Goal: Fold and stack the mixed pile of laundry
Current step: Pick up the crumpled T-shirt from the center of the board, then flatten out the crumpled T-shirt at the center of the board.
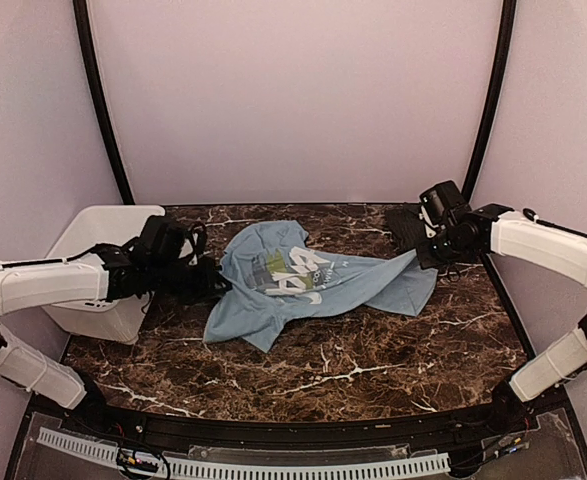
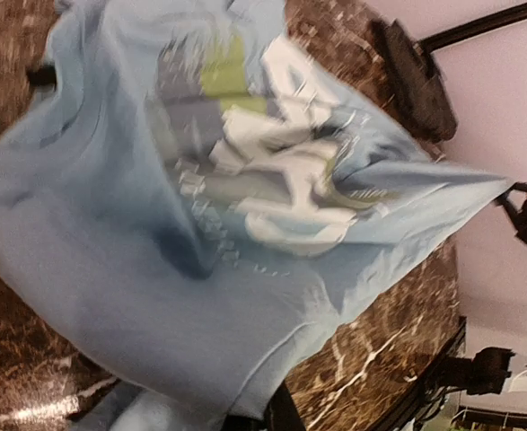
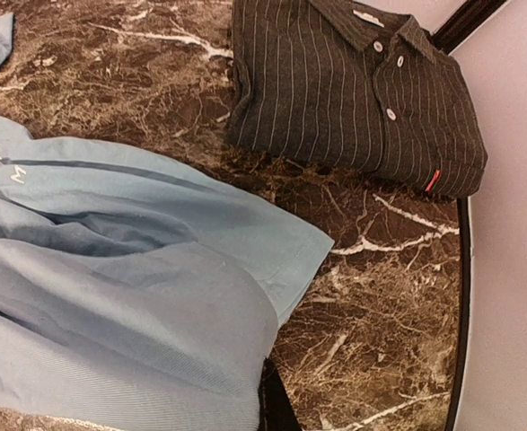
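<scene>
A light blue T-shirt [image 1: 303, 280] with a white and green print lies crumpled across the middle of the marble table [image 1: 353, 370]. My left gripper [image 1: 216, 283] is shut on its left edge, and in the left wrist view the cloth [image 2: 155, 251] drapes over the jaws, leaving one dark finger [image 2: 283, 413] showing. At the shirt's right corner, my right gripper [image 1: 420, 255] is shut and lifts it to a point; a dark finger shows beside the blue fabric [image 3: 128, 305]. The black pinstriped shirt [image 3: 353, 90] lies folded at the back right [image 1: 410, 225].
A white plastic bin [image 1: 103, 240] stands at the table's left edge, just behind my left arm. Black frame posts [image 1: 103, 110] rise at both back corners. A raised black rim [image 1: 273, 430] borders the table's near edge.
</scene>
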{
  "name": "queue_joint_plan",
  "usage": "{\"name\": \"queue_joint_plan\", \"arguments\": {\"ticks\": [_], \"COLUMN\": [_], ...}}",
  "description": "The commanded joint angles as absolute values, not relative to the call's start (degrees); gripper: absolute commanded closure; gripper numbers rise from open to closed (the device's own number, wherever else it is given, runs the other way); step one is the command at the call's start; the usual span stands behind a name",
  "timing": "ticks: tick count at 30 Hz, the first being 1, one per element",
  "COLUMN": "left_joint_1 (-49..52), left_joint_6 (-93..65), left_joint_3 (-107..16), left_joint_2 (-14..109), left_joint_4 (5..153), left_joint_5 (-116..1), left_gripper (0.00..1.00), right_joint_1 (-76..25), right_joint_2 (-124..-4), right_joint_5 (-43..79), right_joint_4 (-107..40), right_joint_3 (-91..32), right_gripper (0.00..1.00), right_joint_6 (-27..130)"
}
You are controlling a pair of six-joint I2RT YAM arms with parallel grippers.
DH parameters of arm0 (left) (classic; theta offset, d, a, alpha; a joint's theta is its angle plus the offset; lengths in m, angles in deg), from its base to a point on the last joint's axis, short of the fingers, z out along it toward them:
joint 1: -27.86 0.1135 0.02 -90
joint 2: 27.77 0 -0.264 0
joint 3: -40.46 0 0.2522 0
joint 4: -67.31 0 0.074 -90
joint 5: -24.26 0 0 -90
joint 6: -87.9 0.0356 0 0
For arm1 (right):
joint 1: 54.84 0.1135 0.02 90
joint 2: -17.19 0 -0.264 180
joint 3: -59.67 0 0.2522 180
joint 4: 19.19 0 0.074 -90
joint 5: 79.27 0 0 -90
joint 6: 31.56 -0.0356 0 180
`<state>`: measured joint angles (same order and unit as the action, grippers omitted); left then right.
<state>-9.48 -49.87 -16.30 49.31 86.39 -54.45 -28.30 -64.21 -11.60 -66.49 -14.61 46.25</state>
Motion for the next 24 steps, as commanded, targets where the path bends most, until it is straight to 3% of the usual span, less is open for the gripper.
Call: {"name": "queue_joint_plan", "arguments": {"ticks": [1, 16, 24], "left_joint_1": [-4.84, -1.21, -1.66], "left_joint_6": [-41.53, -22.16, -19.96], "left_joint_3": [-27.10, -62.71, -70.46], "left_joint_2": [43.72, 40.78, 36.20], "left_joint_4": [93.24, 101.50, 102.24], "left_joint_5": [-57.81, -57.21, -44.19], "left_gripper": [1.00, 1.00, 1.00], "right_joint_1": [-28.59, -27.45, -14.67], "right_joint_2": [-62.36, -55.15, -45.31], "right_joint_5": [-14.09, -17.39, -24.43], "right_joint_4": [-65.37, -68.95, -68.39], "right_joint_3": [-20.55, -47.63, -54.02], "right_gripper": [1.00, 1.00, 1.00], "right_joint_6": [49.27, 62.76, 70.13]}}
